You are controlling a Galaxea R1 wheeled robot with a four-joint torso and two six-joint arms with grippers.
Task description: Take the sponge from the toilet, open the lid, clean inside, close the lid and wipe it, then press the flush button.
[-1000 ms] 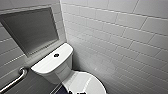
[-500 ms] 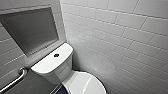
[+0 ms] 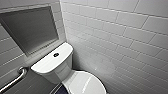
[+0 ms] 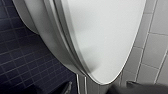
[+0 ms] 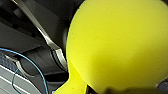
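Right gripper (image 5: pixel 117 90) has the sponge (image 5: pixel 117 42) pressed so close to its wrist camera that the bright yellow-green foam blots out most of what lies behind. I take it as clamped on the sponge, since the foam hangs in the air in front of the robot's own dark body and a thin blue cable (image 5: pixel 37 67), touching nothing of the toilet. So the task's thing is off the toilet and up in that grip.

Over on the other side, the left gripper (image 4: pixel 100 90) hangs just above the front tip of the lid (image 4: pixel 105 37). Whether it is open or closed I cannot tell from where I stand. The lid lies flat and closed over the bowl, with dark floor tiles (image 4: pixel 22 57) beside it.

Further out, the toilet (image 3: pixel 62 72) sits in the corner against the pale tiled wall (image 3: pixel 120 37), the flush button (image 3: pixel 56 54) dark on the tank top (image 3: pixel 47 65), and a metal grab rail (image 3: pixel 15 78) off to the side.

Over the last second very little has changed: the view from above has held steady, and the lid is as closed as it was. To my eye the pickup is done and opening the lid has not begun.
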